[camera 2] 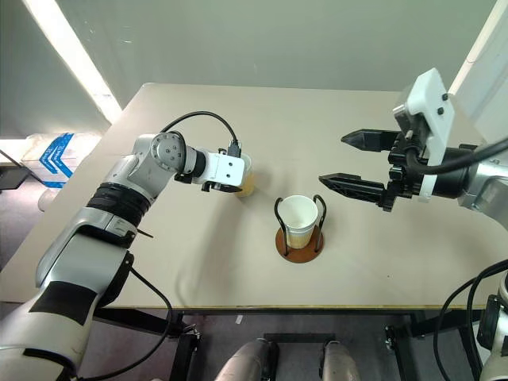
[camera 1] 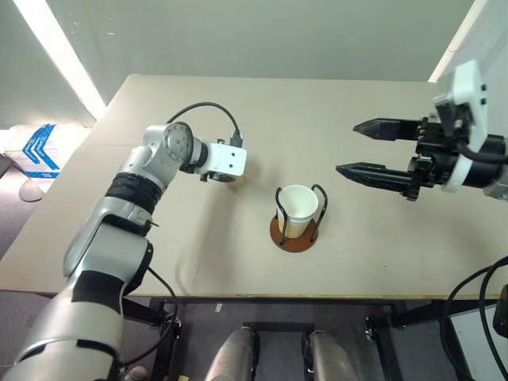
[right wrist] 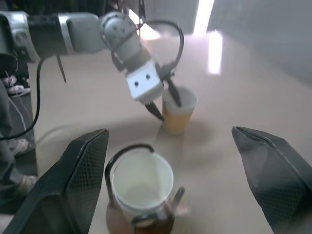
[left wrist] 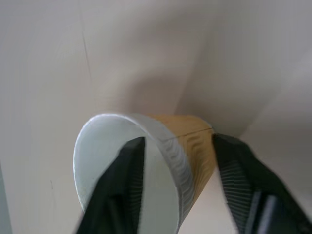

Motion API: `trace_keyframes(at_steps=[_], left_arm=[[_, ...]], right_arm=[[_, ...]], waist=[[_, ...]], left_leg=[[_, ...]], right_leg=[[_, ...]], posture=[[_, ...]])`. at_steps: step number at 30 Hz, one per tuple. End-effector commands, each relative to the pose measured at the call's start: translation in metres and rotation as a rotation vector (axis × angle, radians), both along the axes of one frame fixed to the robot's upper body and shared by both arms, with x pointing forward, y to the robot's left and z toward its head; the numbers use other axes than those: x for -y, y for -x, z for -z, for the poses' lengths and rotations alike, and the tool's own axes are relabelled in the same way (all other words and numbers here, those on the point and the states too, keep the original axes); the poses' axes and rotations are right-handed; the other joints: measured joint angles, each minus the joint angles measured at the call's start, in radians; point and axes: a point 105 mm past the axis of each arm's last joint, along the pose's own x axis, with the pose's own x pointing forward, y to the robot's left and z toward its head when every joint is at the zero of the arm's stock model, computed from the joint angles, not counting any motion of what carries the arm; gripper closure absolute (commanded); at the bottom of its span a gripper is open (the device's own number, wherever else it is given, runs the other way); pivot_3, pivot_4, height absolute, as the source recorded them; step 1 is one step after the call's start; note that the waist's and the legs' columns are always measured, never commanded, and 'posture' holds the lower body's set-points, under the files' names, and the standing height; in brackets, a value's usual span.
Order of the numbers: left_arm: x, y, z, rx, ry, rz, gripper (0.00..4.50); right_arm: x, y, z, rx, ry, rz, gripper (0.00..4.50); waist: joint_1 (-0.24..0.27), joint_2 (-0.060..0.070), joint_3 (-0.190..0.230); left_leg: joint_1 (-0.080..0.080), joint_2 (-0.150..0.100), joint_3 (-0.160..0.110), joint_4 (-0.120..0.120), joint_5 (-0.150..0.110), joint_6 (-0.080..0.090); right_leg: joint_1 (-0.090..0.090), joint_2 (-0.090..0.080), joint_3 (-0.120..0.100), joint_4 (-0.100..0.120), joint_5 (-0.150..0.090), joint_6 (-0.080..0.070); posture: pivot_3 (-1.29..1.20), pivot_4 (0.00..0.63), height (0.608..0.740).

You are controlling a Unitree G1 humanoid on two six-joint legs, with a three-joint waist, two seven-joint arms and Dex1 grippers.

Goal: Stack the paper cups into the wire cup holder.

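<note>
A tan paper cup (camera 2: 248,186) stands on the table left of the wire cup holder (camera 1: 294,239). My left gripper (left wrist: 179,140) is open astride its wall, one finger (left wrist: 127,180) inside the white mouth and the other against the tan outside. Another paper cup (camera 1: 298,206) sits upright in the holder between the black wire loops. My right gripper (camera 1: 348,148) hovers open and empty above the table, right of the holder, pointing towards it. The right wrist view shows the tan cup (right wrist: 179,111) behind the holder's cup (right wrist: 142,183).
The beige table (camera 1: 373,262) has bare surface all round the holder. Its front edge runs close below the holder. A blue-and-white object (camera 1: 38,151) lies on the floor off the table's left side.
</note>
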Motion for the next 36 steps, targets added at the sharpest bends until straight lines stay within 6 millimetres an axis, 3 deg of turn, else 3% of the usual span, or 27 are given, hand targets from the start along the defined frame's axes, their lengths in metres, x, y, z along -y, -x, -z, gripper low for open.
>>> trace_keyframes(at_steps=[1, 3, 4, 14, 20, 26, 36], left_arm=[[0.006, 0.010, -0.031, 0.007, 0.057, 0.082, 3.70], [0.006, 0.016, -0.034, -0.019, 0.061, 0.109, 4.34], [0.006, 0.020, -0.037, -0.033, 0.066, 0.124, 4.44], [0.025, 0.058, -0.093, -0.096, 0.147, 0.313, 4.44], [0.055, 0.084, -0.123, -0.121, 0.230, 0.465, 4.44], [0.077, 0.099, -0.128, -0.159, 0.221, 0.567, 4.44], [0.097, 0.122, -0.113, -0.266, 0.159, 0.703, 4.44]], right_arm=[[0.005, 0.014, -0.008, 0.100, 0.008, -0.033, 0.22], [0.006, 0.016, -0.005, 0.106, 0.011, -0.045, 0.22], [0.008, 0.017, -0.004, 0.104, 0.011, -0.050, 0.22], [0.027, 0.023, 0.017, 0.040, 0.019, -0.065, 0.22], [0.028, 0.030, 0.033, -0.011, 0.042, -0.104, 0.22], [0.026, 0.033, 0.035, -0.008, 0.055, -0.117, 0.22], [0.031, 0.034, 0.036, 0.011, 0.060, -0.066, 0.22]], waist=[[0.001, 0.000, 0.000], [0.000, 0.000, 0.000], [0.000, 0.000, 0.000], [0.003, 0.000, 0.000], [0.002, 0.000, 0.000], [0.001, 0.000, 0.000], [0.001, 0.000, 0.000]], left_leg=[[-0.001, 0.000, 0.000, 0.000, 0.000, 0.000], [-0.001, 0.000, 0.000, 0.001, 0.000, 0.000], [-0.001, 0.000, 0.000, 0.001, 0.000, 0.001], [-0.002, 0.000, 0.001, 0.002, -0.001, 0.002], [-0.001, 0.000, 0.001, 0.003, -0.003, 0.006], [0.001, 0.000, 0.001, 0.003, -0.003, 0.008], [0.001, 0.000, 0.001, 0.004, -0.004, 0.009]], right_leg=[[0.000, 0.000, 0.000, 0.000, 0.000, 0.000], [0.000, 0.000, 0.000, 0.000, 0.000, 0.001], [0.000, 0.000, 0.000, 0.000, -0.001, 0.001], [0.001, 0.000, 0.000, -0.001, -0.002, 0.002], [0.002, 0.000, 0.000, -0.001, -0.002, 0.002], [0.004, -0.001, 0.001, -0.001, -0.002, 0.003], [0.006, -0.001, 0.001, -0.003, 0.000, 0.009]], posture=[[0.00, 0.150, 0.740], [0.00, 0.150, 0.740], [0.00, 0.150, 0.740], [0.00, 0.150, 0.740], [0.00, 0.150, 0.740], [0.00, 0.150, 0.740], [0.00, 0.150, 0.740]])
